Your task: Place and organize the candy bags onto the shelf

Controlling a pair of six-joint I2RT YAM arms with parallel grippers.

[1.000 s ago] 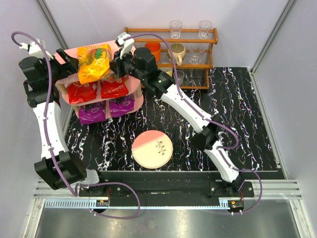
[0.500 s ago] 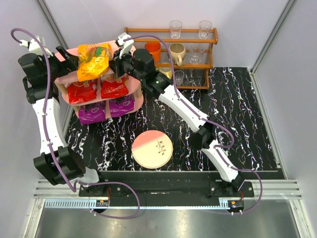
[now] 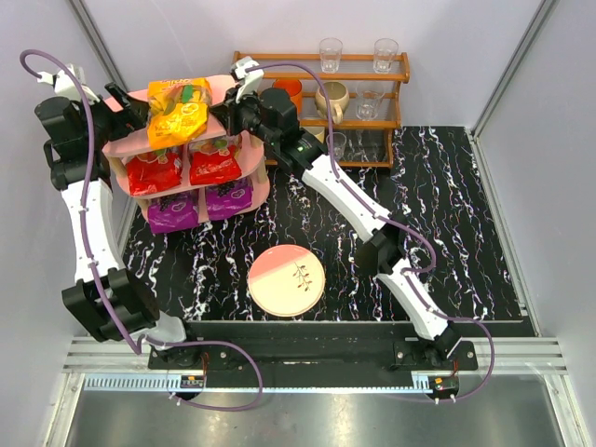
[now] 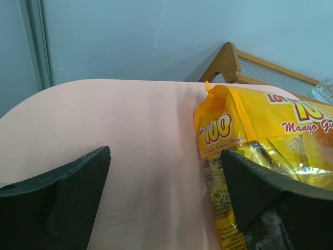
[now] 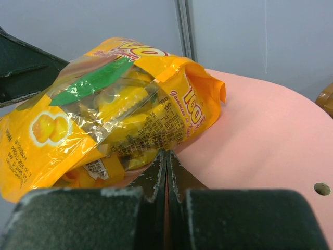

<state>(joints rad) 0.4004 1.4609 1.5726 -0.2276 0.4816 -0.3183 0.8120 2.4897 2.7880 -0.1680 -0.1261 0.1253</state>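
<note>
The pink shelf (image 3: 230, 88) stands at the back left. The orange-yellow candy bag (image 3: 177, 112) lies on its top board, the front end hanging over the edge. Two red bags (image 3: 154, 172) (image 3: 216, 166) fill the middle tier and two purple bags (image 3: 172, 212) (image 3: 229, 198) the bottom tier. My left gripper (image 3: 128, 101) is open at the bag's left; in the left wrist view (image 4: 165, 156) it hovers over the pink board (image 4: 130, 125) with the bag (image 4: 260, 135) at its right finger. My right gripper (image 3: 223, 114) is shut and empty, its tips (image 5: 166, 153) against the bag's (image 5: 119, 109) right edge.
A brown wooden rack (image 3: 402, 67) with mugs, glasses and an orange cup (image 3: 289, 93) stands just right of the shelf, close behind my right arm. A round pink-and-cream plate (image 3: 286, 279) lies on the black marbled table near the front. Grey walls close in on the left and back.
My right gripper has moved back along the top board, and the orange-yellow bag has slid farther onto the board. My left gripper has hardly moved.
</note>
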